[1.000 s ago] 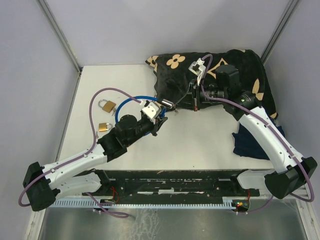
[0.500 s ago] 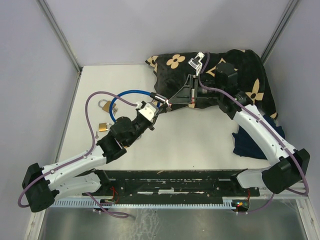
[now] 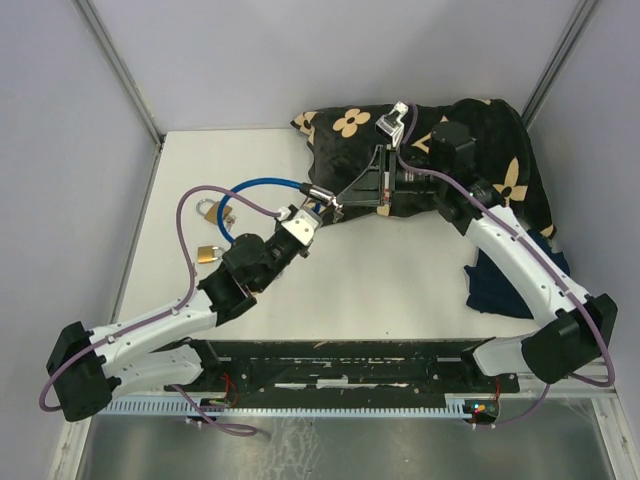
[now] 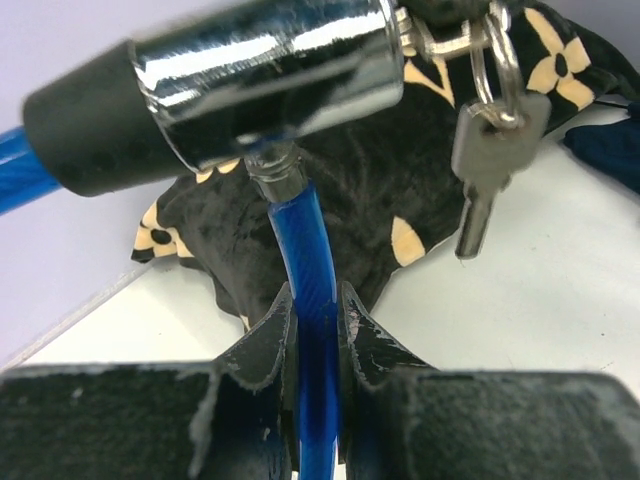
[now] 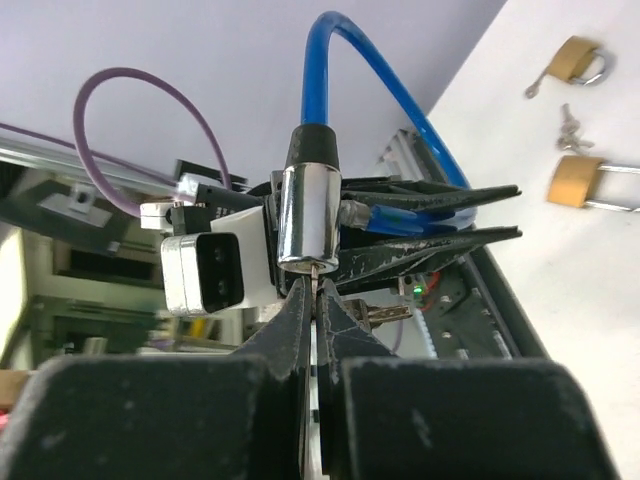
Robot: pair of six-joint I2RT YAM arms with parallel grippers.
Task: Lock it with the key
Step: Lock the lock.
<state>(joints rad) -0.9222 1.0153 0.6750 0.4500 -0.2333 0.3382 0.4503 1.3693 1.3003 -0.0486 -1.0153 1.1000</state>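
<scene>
Holding fast on both sides.
My left gripper [image 4: 315,305] pinches the blue cable [image 4: 300,240] just under the chrome lock barrel [image 4: 265,70]; my right gripper [image 5: 315,296] clamps the key [image 5: 314,282] at the barrel's end.

I can read no lettering, brand or number in any view; the hanging key [image 4: 486,142] is too blurred to tell.

Left fingers [image 4: 264,347] slightly apart, right fingers [image 5: 288,328] tightly together.
</scene>
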